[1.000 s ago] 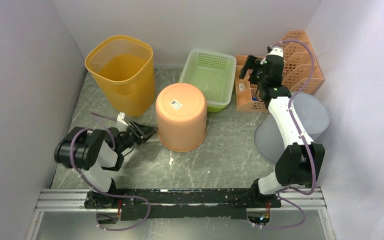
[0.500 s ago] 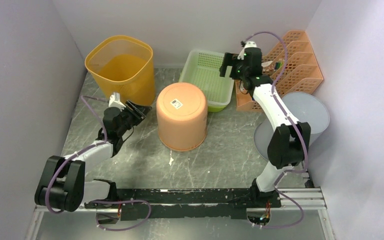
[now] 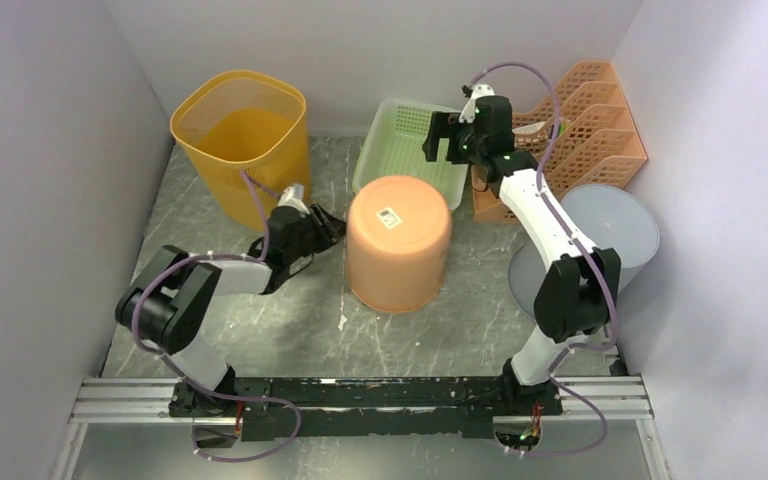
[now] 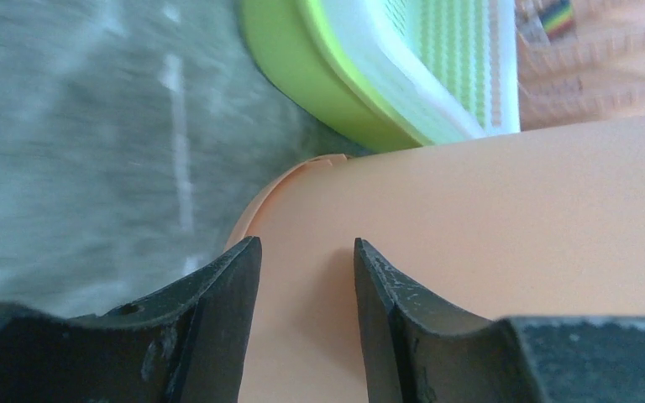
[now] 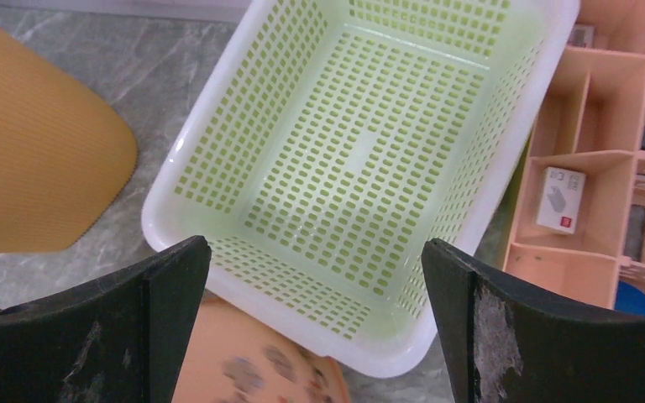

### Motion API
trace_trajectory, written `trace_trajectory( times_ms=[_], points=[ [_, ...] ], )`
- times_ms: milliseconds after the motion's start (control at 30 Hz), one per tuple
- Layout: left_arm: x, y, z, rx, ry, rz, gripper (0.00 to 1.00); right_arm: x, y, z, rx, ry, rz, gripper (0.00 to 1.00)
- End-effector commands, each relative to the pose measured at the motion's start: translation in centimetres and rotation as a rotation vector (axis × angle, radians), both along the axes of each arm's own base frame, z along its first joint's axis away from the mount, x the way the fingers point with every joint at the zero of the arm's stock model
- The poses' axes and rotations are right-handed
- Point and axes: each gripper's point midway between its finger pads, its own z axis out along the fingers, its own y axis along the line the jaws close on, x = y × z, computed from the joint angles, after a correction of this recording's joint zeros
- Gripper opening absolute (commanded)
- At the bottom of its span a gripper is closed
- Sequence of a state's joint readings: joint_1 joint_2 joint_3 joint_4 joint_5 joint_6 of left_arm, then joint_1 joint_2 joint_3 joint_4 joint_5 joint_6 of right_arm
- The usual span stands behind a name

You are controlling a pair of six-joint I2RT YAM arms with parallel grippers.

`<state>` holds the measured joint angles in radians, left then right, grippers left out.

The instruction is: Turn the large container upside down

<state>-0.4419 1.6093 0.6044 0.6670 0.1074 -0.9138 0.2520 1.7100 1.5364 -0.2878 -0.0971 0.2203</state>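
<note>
Left end effector now beside large container | latter shifted right

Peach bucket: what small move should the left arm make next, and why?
Probably slide the left fingers down to the bucket's rim to catch it: they stand apart beside its wall, holding nothing, and it stands mouth-down on the table.

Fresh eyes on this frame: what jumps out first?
The orange tub stands mouth-down in the middle of the table, with the left arm's jaws, slightly apart, right up against its left side. Behind it, the right arm's jaws hang wide open over the empty green basket. A tall yellow bin fills the back left corner.
</note>
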Motion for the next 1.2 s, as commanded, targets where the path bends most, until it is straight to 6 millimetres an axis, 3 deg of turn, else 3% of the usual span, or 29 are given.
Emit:
trace_trajectory(
  times_ms=[0, 167, 500, 600, 733, 867, 1067, 1100, 1167],
  points=[
    [-1.6, -6.6, 1.3, -0.034, -0.068, -0.169, 0.56, -1.6, -0.8, 5.2, 0.011, -0.106, -0.017, 1.00],
    [-3.5, -12.4, 0.0, -0.063, -0.051, -0.292, 0.56, -2.2, -1.0, 7.0, 0.040, -0.136, -0.037, 1.00],
    [-4.2, -21.4, -1.8, -0.053, -0.036, -0.468, 0.56, -2.2, -1.7, 7.8, 0.021, -0.157, -0.063, 1.00],
    [-4.6, -23.1, -1.8, -0.031, -0.040, -0.520, 0.55, -2.1, -2.2, 7.8, 0.009, -0.158, -0.078, 1.00],
    [-4.8, -21.8, -1.6, 0.080, -0.051, -0.530, 0.57, -2.1, -3.2, 8.1, 0.008, -0.164, -0.104, 1.00],
    [-4.9, -19.1, 0.7, 0.287, -0.109, -0.548, 0.63, -2.0, -3.3, 8.0, 0.017, -0.166, -0.106, 1.00],
    [-5.6, -15.9, 8.9, 0.493, -0.261, -0.606, 0.69, -1.7, -2.5, 7.7, 0.051, -0.160, -0.082, 1.00],
    [-5.6, -15.2, 10.4, 0.573, -0.342, -0.650, 0.79, -1.7, -2.5, 7.8, 0.056, -0.162, -0.081, 1.00],
    [-5.7, -14.1, 13.7, 0.639, -0.439, -0.667, 0.89, -1.7, -2.3, 8.0, 0.061, -0.164, -0.077, 1.00]
  ],
)
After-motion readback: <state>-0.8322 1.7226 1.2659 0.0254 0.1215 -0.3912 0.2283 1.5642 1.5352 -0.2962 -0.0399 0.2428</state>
